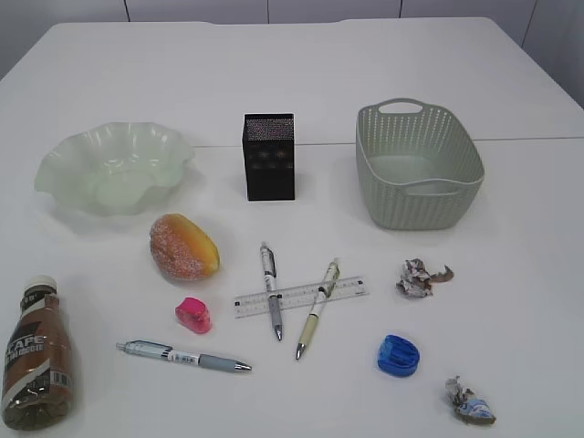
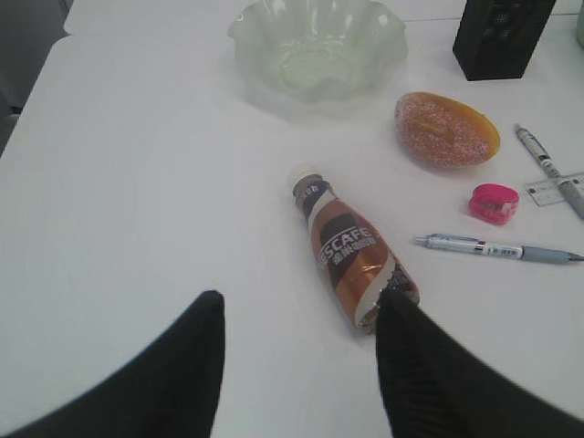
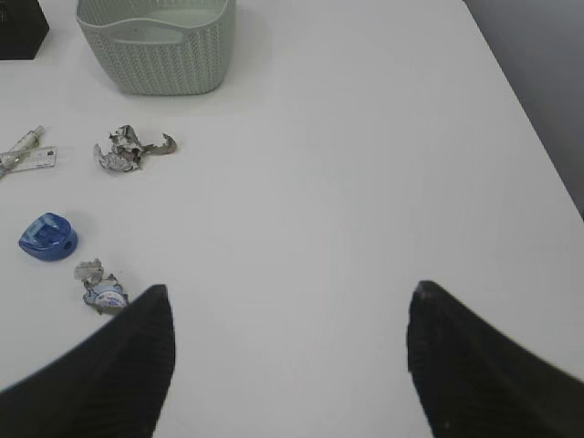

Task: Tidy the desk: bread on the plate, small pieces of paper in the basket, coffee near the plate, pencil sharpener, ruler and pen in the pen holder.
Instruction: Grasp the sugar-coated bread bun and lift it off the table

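Exterior view, front edge: a small brown coffee bottle with a white cap [image 1: 35,365] lies on its side at the near left corner of the large white desk [image 1: 511,274]; a crumpled scrap of paper [image 1: 469,402] lies at the near right.
Exterior view, middle: a blue pencil sharpener [image 1: 399,355], a pink pencil sharpener [image 1: 193,315] and a grey-grip pen [image 1: 182,356] lie apart; two more pens cross a flat translucent-white ruler [image 1: 301,297]; a second paper scrap [image 1: 420,277] sits to its right.
Exterior view, bread: the oval sugar-dusted orange-brown bun [image 1: 184,246] rests on the desk just in front of the pale green wavy-rimmed plate [image 1: 64,169].
Exterior view, far row: the black mesh pen holder [image 1: 269,157] stands upright between the plate and the grey-green perforated basket [image 1: 418,164].
Left wrist view: the left gripper [image 2: 301,365] hangs with jaws parted, nothing between them; its right finger overlaps the bottle's base, contact unclear.
Right wrist view: the right gripper [image 3: 287,351] stands wide open over bare desk, holding nothing; one paper scrap lies just beside its left finger [image 3: 109,374].
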### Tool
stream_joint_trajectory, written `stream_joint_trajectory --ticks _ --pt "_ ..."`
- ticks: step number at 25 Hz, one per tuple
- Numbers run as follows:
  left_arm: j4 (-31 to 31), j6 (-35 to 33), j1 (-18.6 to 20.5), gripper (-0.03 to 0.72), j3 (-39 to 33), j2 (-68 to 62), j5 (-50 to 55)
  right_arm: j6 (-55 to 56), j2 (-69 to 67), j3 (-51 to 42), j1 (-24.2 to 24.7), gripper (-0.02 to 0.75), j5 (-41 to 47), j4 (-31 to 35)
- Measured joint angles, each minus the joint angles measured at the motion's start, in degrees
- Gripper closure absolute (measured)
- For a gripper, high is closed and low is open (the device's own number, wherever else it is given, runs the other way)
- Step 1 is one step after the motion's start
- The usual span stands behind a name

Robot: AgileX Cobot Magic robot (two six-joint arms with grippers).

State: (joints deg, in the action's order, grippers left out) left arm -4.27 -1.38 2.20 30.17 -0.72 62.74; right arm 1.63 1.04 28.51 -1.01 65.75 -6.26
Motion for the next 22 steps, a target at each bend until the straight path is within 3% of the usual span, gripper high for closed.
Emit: stream_joint_trajectory --ticks 13,18,22 --pt "-0.47 0.00 0.00 0.302 0.00 0.00 0.00 0.00 0.00 0.24 0.00 0.153 -0.99 0.11" --pt "-0.56 0.00 0.00 0.302 0.00 0.00 0.00 0.35 -0.15 1.19 0.00 0.153 -14.41 6.26" --pt "-0.59 0.00 0.00 0.302 0.00 0.00 0.00 0.34 -6.53 1.23 0.00 0.154 -19.59 8.82"
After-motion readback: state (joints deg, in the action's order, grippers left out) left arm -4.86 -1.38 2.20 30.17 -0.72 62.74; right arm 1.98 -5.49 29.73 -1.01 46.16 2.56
